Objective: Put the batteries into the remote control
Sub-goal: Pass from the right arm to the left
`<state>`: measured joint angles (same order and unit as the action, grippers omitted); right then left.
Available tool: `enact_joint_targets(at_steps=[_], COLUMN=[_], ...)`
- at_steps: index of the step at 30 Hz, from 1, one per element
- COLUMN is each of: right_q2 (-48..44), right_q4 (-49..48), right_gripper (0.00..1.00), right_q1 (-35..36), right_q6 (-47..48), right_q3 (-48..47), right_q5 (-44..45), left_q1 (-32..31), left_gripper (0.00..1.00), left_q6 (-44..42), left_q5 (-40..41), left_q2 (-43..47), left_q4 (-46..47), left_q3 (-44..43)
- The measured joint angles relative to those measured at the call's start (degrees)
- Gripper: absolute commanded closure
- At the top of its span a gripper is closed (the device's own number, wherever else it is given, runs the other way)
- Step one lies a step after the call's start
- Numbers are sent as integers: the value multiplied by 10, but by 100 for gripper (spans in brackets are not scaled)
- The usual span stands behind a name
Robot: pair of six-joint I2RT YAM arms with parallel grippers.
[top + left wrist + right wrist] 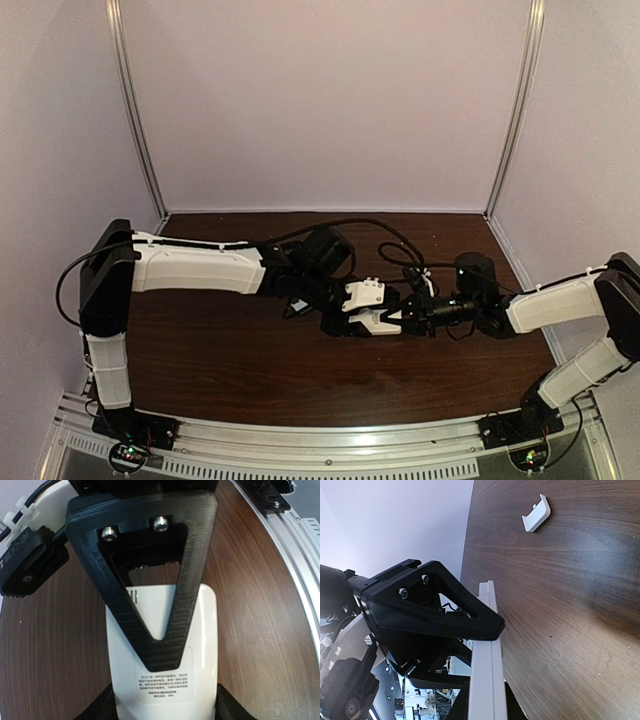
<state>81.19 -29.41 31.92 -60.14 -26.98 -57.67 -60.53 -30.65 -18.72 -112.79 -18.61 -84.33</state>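
The white remote control (165, 680) is at the middle of the brown surface (260, 605), with its labelled back showing. The right fingers (190, 580) pinch it flat, front and back. The left fingers (470, 620) sit at its two long sides; I cannot tell if they squeeze it. A small white piece (536, 516) lies on the surface, well apart.

Item: white rectangular plastic remote control (205, 630). We log one end cropped by the frame edge, label print (164, 685) too small to read.
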Motion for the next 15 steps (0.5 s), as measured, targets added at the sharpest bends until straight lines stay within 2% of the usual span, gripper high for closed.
enact_joint_targets(at_steps=[3,7,10,15], right_q2=[3,6,3,-22], right_q4=[-5,3,34,138], right_gripper=[67,53,48,46], right_q1=[0,-6,-28,-73], right_q6=[-1,7,26,90], right_q3=[-1,-5,-13,-37], right_q5=[0,-6,-4,22], left_q1=[0,-1,0,5], left_gripper=[64,67,67,64], left_q6=[0,-3,-3,8], left_q5=[3,12,19,26], left_q2=[-2,-2,-3,-9], left_q4=[-9,-30,-54,-79], left_q3=[-6,-8,-8,-6])
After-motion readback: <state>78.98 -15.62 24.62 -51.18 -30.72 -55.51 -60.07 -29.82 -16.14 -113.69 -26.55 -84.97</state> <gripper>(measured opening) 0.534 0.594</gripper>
